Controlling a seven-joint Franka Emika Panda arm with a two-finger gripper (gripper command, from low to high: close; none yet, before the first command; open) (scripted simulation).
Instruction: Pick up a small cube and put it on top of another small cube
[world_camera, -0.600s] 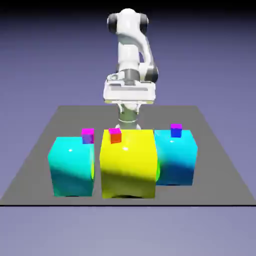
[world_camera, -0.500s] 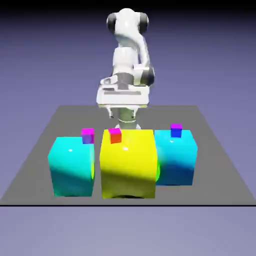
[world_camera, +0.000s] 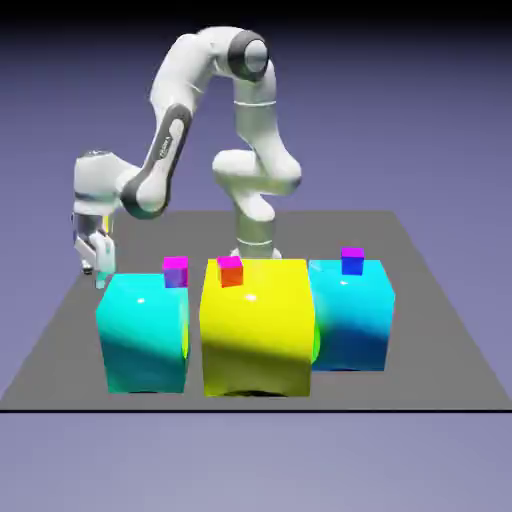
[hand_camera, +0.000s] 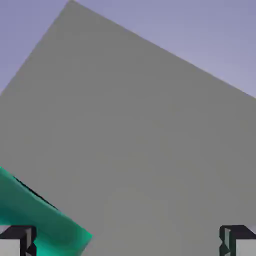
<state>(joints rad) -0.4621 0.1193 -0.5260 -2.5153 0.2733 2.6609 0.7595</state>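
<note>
Backdrop: plain blue-violet, darkening to black at the top of the exterior view.
Bench: grey slab (world_camera: 430, 385); all three big blocks are carried on it.
Arm: white arm (world_camera: 172, 140), bent over to the exterior view's left, hand pointed down. Likely parked there for an approach behind the cyan block.
Yellow block: big, in the middle (world_camera: 257, 335). Probably placed as an obstacle; much of the bench behind it is screened.
Cyan block: (world_camera: 143, 340), exterior view's left. In the hand view a green-cyan corner is seen by one fingertip, presumably this block; contact cannot be confirmed.
Blue-cyan block: (world_camera: 352, 325), exterior view's right, well apart from the claw.
Claw: (world_camera: 94, 276) spread wide, tips well apart. Nothing is pinched; bare bench is seen between the tips. Held open, it seems, so a cube can be straddled.
Magenta-topped cubes: violet one (world_camera: 176, 273) at the cyan block's upper edge, red one (world_camera: 231, 272) over the yellow block's top, blue one (world_camera: 352, 262) over the blue-cyan block's top. Seemingly distractors.
Small cube: the yellow-orange one cannot be made out for certain; possibly hidden behind a block. Yellow patch (world_camera: 107, 222) beside the hand can't be identified.
Next: cube to be located, claw centred over it; the cyan block could be clipped on descent.
</note>
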